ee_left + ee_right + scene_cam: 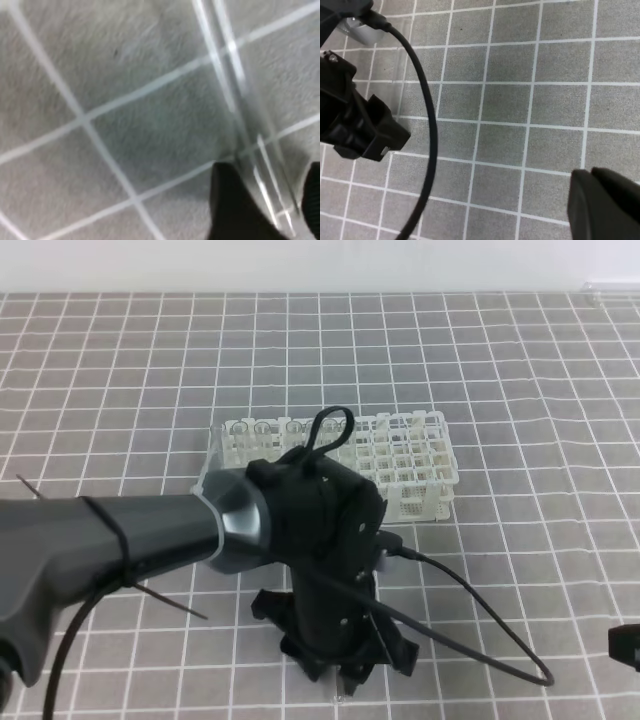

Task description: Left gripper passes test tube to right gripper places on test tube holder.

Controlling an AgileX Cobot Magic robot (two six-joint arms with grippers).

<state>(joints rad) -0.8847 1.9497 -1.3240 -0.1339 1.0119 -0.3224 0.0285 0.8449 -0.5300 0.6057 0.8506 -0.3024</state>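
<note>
Early stage, imo: black two-fingered left claw [345, 665] on the glossy dark-grey arm is down at the worktop [520, 390], jaws apart either side of the slim clear glass test tube [250, 135] lying on the mat, can't tell if it's pinched yet; handover and racking still to do. White plastic lattice test tube holder [420, 475] sits behind the arm w/ a few tubes at its left end, black right claw [605, 205] waits closed and empty, well apart at right. Surface: grey mat w/ white grid lines, plain pale wall at back.
</note>
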